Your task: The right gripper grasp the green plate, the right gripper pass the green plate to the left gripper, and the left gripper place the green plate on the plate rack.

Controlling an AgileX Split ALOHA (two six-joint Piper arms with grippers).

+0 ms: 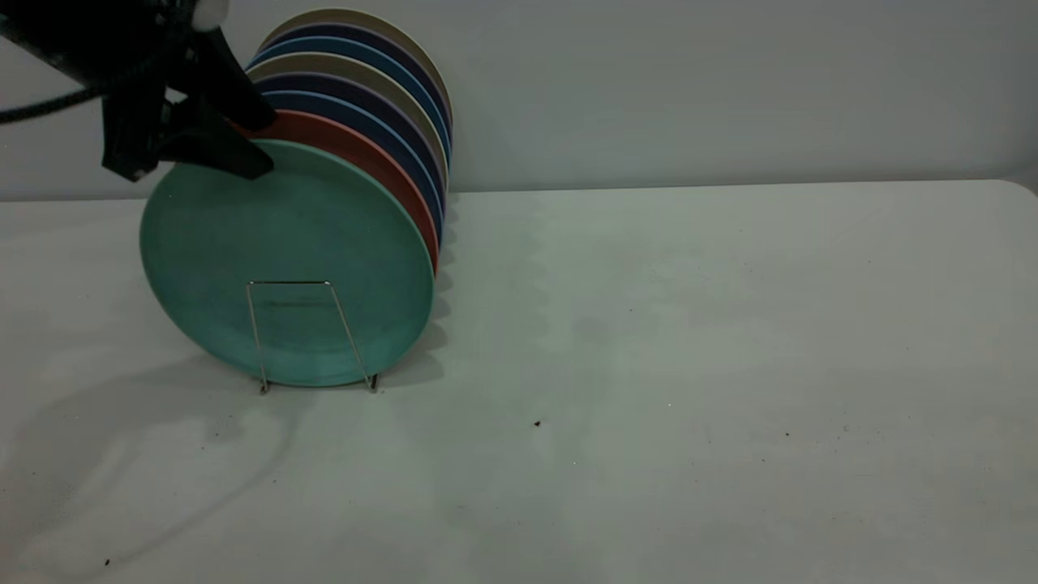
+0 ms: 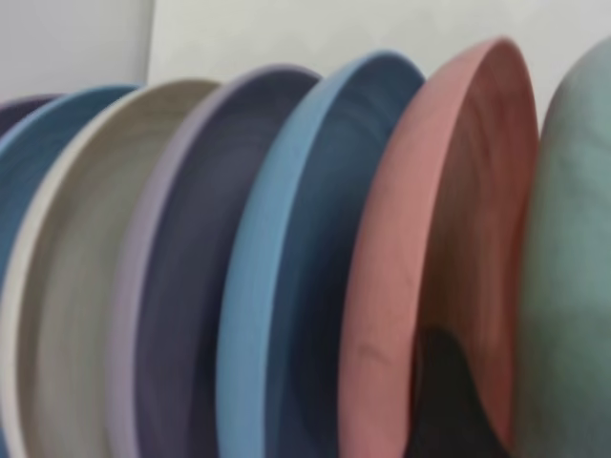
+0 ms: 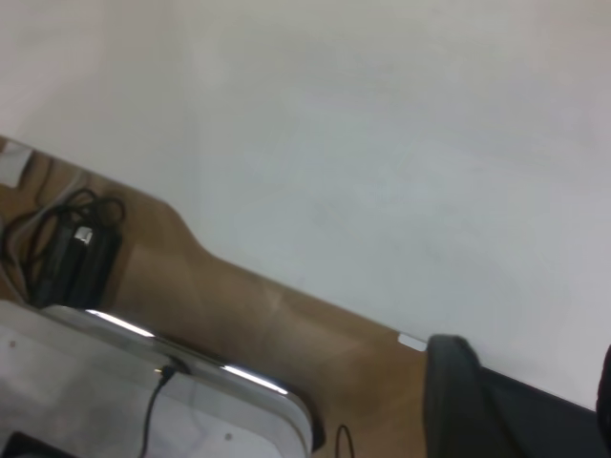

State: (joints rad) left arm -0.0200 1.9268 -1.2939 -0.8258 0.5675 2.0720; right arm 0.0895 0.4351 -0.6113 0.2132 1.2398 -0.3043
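Wire of the plate rack (image 1: 312, 337) stands nearest on the pale bench (image 1: 689, 365), its front loop crossing the green plate (image 1: 284, 259), which sits upright in the first slot just ahead of a salmon-pink plate (image 1: 357, 150) and a row of blue and beige plates (image 1: 365, 81). Up at the rim, the left tool (image 1: 243, 146) is releasing the green plate's top edge. Placing looks all but done; next I'd expect the tool to lift clear without tipping the plate. Right tool (image 3: 477, 401): parked away, fingers unclear.
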